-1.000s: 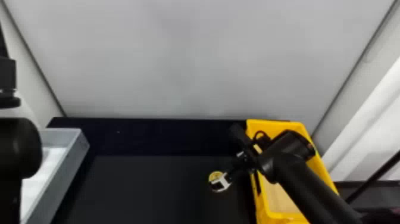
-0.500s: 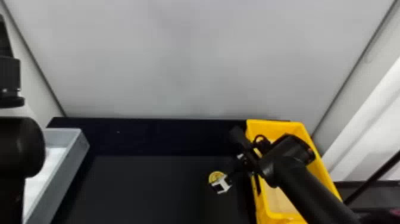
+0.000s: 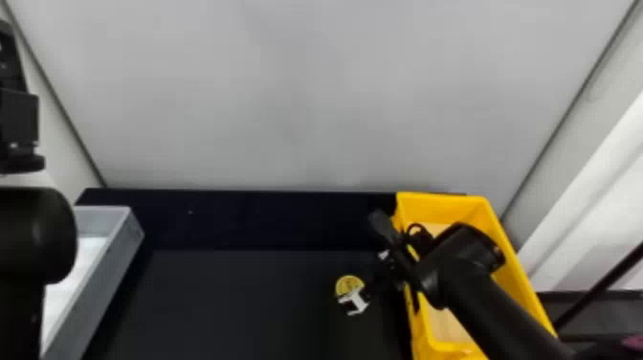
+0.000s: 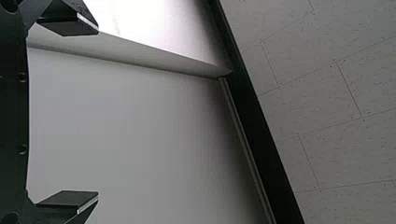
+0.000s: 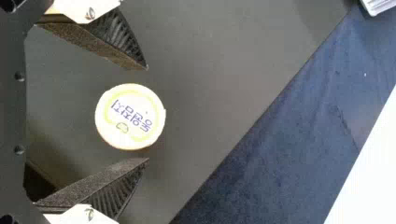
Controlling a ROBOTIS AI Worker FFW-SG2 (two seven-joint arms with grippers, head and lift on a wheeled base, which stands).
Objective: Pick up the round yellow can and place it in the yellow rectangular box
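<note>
Head view: can (image 3: 348, 284) on the black desk (image 3: 239, 306), just to the left of the yellow box (image 3: 521, 282), partly hidden by a white part of the right end effector (image 3: 367, 281). Right wrist view: that end effector's two fingers are spread, and the can's pale lid with its yellow ring appears between them, a gap showing on either side; I cannot tell whether the tips reach down beside it. Between can and box interior stands the box's left wall, with the right arm (image 3: 497, 306) passing above, coming in from the bottom right and covering the middle of the box. Bits of a light tan bottom show around the arm. Well apart from the can, at the left, is a grey tray (image 3: 103, 282) with something white in it, partly hidden behind the parked left arm (image 3: 33, 234). A dark navy strip (image 3: 239, 220) runs along the back, below a pale wall (image 3: 306, 95). Left wrist view: the left end effector (image 4: 98, 113) has its fingers wide apart, facing wall and ceiling tiles (image 4: 327, 93).
</note>
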